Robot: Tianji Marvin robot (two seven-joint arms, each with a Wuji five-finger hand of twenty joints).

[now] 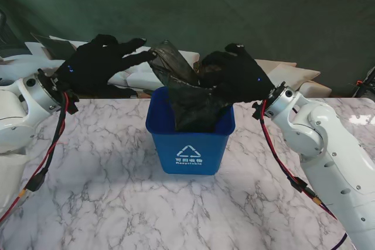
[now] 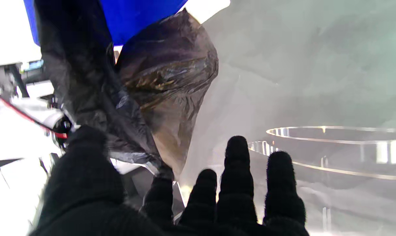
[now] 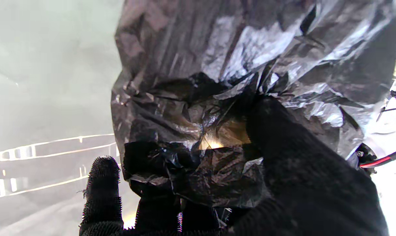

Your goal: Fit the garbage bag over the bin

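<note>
The blue bin stood on the marble tabletop, between my two arms. The black garbage bag hung partly inside it, and its upper part rose above the rim. My right hand pinched the bag's edge between thumb and fingers. My left hand had its fingers spread; one fingertip touched the bag, but I could not tell if it held the film.

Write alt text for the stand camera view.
A blue bin stands on a marble table with a black garbage bag bunched in its mouth. The gloved right hand grips the bag; the left hand touches its raised edge.
</note>
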